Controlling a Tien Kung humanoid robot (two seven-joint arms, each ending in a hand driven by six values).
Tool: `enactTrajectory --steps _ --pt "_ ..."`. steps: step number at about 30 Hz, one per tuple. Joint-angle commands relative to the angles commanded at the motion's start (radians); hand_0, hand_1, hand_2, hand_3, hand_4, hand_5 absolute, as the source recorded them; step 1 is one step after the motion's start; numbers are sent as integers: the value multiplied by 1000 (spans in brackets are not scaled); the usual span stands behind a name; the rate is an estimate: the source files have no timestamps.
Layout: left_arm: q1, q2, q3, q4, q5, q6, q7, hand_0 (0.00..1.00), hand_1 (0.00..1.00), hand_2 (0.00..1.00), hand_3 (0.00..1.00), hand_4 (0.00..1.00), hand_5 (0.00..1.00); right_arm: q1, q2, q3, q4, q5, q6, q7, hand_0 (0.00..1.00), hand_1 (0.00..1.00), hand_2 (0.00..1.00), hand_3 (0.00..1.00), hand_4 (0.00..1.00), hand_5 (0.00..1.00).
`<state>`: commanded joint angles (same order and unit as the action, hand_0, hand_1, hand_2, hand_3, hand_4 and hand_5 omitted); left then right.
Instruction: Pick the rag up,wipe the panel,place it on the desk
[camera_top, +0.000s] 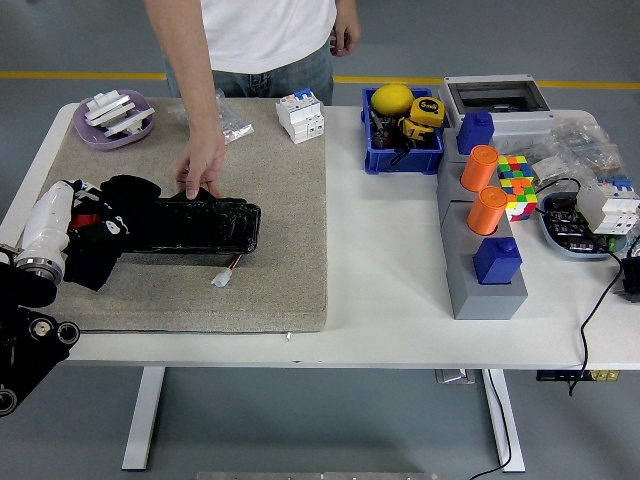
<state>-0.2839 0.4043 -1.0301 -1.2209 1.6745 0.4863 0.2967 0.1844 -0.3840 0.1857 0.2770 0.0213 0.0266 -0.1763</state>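
The glossy black panel (195, 223) lies flat on the beige mat (270, 200), a small white connector (221, 278) trailing at its front. My left hand (95, 222) holds a bunched black rag (105, 230), which covers the panel's left end. A person at the far side presses one hand (200, 172) on the panel's back edge. My right arm is out of sight.
A purple dish (113, 118) sits at the mat's back left, a white breaker (300, 115) at its back right. A blue bin (403, 140) with a yellow ball, grey blocks with orange cylinders (482, 215), a colour cube (516, 185) and cables fill the right side.
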Motion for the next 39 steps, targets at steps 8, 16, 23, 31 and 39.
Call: enactTrajectory --steps 8,16,23,31,39 --pt "-3 -11 29 -27 18 13 4 291 141 444 419 255 2 0 -1 4 0 -5 1 -3 709 690 693 633 998 541" --pt "-8 -16 82 -60 35 21 12 294 145 448 427 268 2 0 -3 4 -1 -6 2 -3 708 690 693 633 998 542" --pt "-26 -26 143 -68 47 24 22 292 145 449 429 270 2 0 -3 5 0 -7 2 -3 707 690 693 633 998 542" --pt "-50 -37 223 -65 67 26 32 290 146 450 430 269 2 2 -6 15 -1 -18 2 -9 708 690 693 633 998 541" --pt "-70 -48 291 -76 90 27 45 290 145 450 432 268 2 1 -9 23 -2 -28 2 -13 708 690 693 632 998 541"
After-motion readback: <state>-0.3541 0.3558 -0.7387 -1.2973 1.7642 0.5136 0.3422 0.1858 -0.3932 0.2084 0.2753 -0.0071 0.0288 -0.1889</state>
